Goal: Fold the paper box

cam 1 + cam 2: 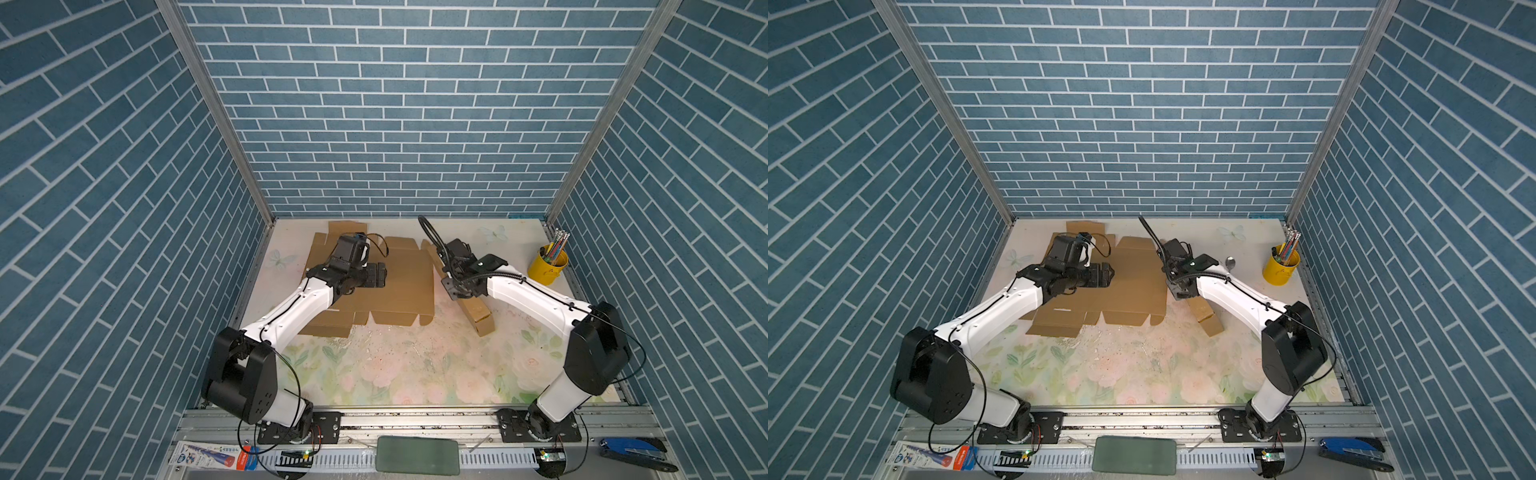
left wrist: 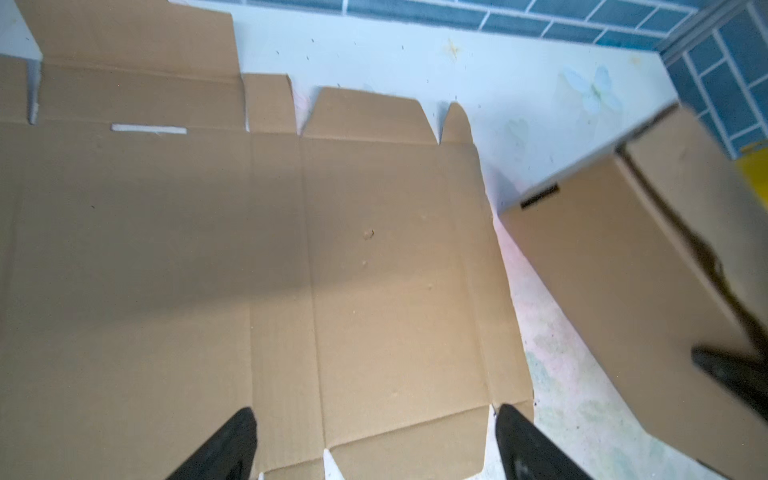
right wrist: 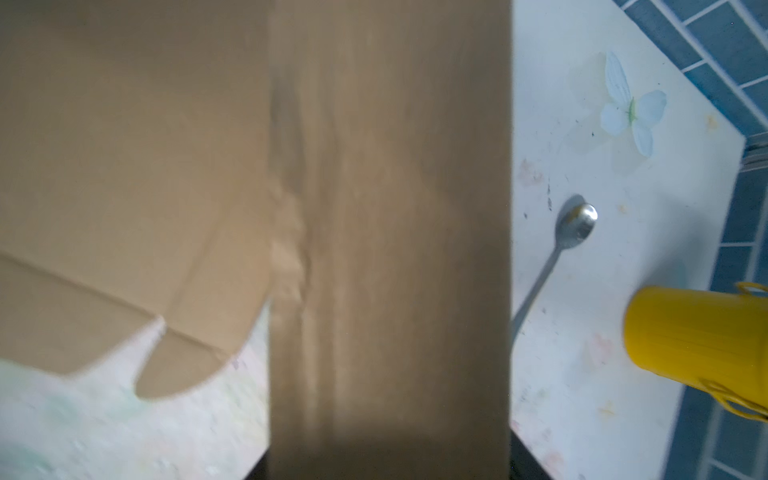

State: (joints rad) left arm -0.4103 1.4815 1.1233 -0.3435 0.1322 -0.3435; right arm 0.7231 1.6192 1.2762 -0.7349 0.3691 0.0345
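Currently the paper box (image 1: 409, 286) is found unfolded, lying flat as a brown cardboard sheet on the far left part of the table (image 1: 395, 374), with small flaps spread out at its near and far edges. The left gripper (image 2: 376, 415) is held above this sheet, and in the left wrist view its two black fingertips (image 2: 232, 440) are seen spread wide apart with nothing caught between them; the sheet is not touched. Just to the right of the sheet a long cardboard panel (image 1: 480, 318) is raised and tilted, running from the far side toward the near side. A strip of bare table is seen between it and the flat sheet in the left wrist view, and whether the two are joined cannot be told. The right gripper (image 1: 454, 289) is placed at this panel, about at its middle. In the right wrist view the panel is blurred and the fingers are almost fully hidden by it, so it cannot be told whether the jaws are pressed on it or only stand around it. A yellow cup (image 1: 547, 266) with pens is standing near the far right corner, and a metal spoon (image 3: 575, 226) is lying on the table between the panel and the cup
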